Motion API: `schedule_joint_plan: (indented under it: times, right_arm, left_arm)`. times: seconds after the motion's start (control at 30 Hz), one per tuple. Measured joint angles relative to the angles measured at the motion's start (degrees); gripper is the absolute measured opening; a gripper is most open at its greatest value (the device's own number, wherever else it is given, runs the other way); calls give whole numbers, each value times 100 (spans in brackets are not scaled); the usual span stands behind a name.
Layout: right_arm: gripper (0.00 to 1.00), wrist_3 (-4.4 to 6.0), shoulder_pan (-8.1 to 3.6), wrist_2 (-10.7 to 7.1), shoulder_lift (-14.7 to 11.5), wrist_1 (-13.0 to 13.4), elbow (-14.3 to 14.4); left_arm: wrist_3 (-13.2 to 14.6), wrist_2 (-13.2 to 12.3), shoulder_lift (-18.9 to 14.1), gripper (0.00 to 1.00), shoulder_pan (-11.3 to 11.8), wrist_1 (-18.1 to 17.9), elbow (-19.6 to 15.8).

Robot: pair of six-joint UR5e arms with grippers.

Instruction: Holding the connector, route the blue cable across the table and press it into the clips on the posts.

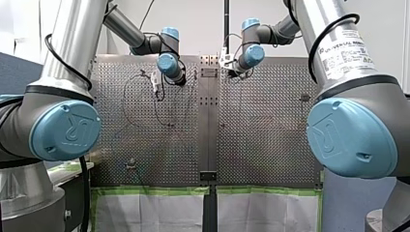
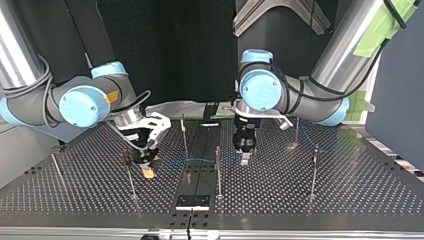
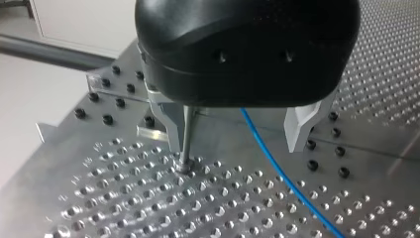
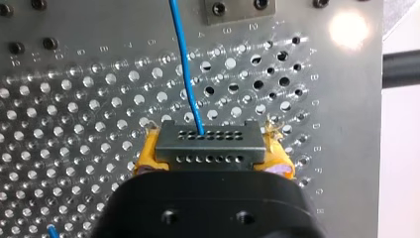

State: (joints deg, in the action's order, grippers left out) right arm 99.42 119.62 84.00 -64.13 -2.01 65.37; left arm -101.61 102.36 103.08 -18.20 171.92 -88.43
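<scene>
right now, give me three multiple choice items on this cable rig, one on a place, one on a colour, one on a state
1. Where is the connector? A) in the left jaws B) between the right jaws' yellow pads C) held by neither
2. The cable is: A) red B) black C) blue
3. The left jaws are: A) open B) shut on the cable C) shut on the connector

B, the pads clamp its sides; C, blue in both wrist views; A, the metal fingers stand apart, cable running between them.
</scene>
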Motion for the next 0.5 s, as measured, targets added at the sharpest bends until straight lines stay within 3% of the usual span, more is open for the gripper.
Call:
schedule_joint_plan:
  times: [0.5]
  right_arm:
    - [0,-11,-21,12,-20,-39,5]
  left_arm:
    - [114,-1,-512,100,-191,64,-450]
